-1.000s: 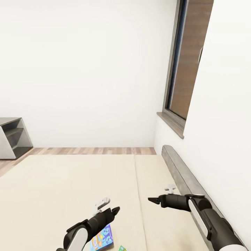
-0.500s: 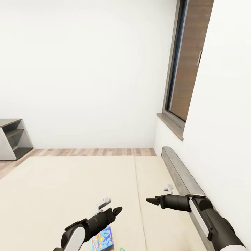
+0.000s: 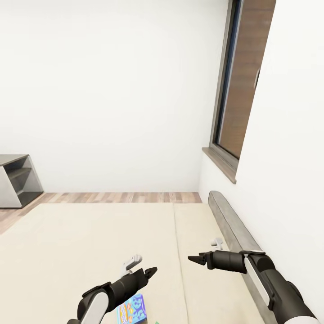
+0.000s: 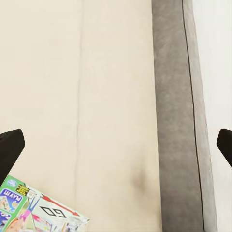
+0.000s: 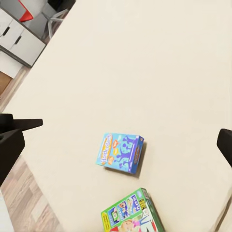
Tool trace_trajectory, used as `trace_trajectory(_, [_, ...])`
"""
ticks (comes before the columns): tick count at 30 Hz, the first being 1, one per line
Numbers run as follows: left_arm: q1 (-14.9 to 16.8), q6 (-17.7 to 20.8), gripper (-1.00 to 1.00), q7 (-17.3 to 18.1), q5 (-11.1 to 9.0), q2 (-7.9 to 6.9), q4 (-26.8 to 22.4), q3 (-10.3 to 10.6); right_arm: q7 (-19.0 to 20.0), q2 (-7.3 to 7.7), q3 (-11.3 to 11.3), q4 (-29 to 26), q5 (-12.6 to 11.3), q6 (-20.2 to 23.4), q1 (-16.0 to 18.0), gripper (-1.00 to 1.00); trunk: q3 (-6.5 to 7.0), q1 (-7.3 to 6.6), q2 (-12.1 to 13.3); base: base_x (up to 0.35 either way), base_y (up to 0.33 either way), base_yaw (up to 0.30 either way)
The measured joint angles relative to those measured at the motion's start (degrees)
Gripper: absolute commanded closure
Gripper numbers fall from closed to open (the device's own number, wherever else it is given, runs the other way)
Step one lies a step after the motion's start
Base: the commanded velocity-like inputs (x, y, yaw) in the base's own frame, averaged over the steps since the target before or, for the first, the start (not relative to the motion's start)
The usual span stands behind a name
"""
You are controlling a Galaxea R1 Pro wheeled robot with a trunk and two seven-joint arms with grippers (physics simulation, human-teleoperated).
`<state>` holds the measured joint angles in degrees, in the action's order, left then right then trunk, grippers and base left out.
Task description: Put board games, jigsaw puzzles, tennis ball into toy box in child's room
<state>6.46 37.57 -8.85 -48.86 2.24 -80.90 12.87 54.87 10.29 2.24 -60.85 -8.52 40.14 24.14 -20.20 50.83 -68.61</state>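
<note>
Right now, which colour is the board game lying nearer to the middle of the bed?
Mostly blue, with orange and yellow print: the blue board game on the bed. The right wrist view shows it best.

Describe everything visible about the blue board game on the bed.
The blue board game is a thin flat rectangular box with bright cartoon print, mostly blue with an orange and yellow patch at one end. It lies flat on the beige mattress, casting a small shadow. A white-green game box lies nearby, not touching it. Nothing grips it.

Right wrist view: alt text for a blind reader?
Two board games lie apart on the beige bed: a blue board game near the middle and a white-green board game by the picture's lower edge. Wood floor and white drawers show beyond the mattress edge.
</note>
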Motion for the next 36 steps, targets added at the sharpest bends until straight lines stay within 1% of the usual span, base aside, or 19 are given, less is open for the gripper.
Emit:
trace_trajectory(5, [0.1, 0.1, -1.00, 0.1, 0.0, -0.03, 0.1, -0.1, 0.1, 0.01, 0.0, 0.0, 0.0, 0.0, 0.0, -1.00, 0.90, -1.10, 2.0, 0.000, 0.000, 0.000])
trace_trajectory(22, [0.2, -0.1, -1.00, -0.2, 0.5, 0.02, 0.5, -0.2, 0.2, 0.02, -0.1, 0.0, 0.0, 0.0, 0.0, -1.00, 0.90, -1.11, 2.0, 0.000, 0.000, 0.000])
trace_trajectory(27, [0.2, -0.1, -1.00, -0.2, 0.5, 0.02, 0.5, -0.1, 0.1, -0.07, -0.1, 0.0, 0.0, 0.0, 0.0, -1.00, 0.90, -1.11, 2.0, 0.000, 0.000, 0.000])
trace_trajectory(32, [0.2, -0.2, -1.00, -0.1, 0.4, 0.00, 0.6, -0.2, -0.2, -0.48, -0.2, 0.0, 0.0, 0.1, 0.0, -1.00, 0.90, -1.11, 2.0, 0.000, 0.000, 0.000])
trace_trajectory(36, [0.2, -0.2, -1.00, -0.1, 0.4, 0.00, 1.2, -0.2, -0.2, -0.43, -0.2, 0.0, 0.0, 0.1, 0.0, -1.00, 0.89, -1.11, 2.0, 0.000, 0.000, 0.000])
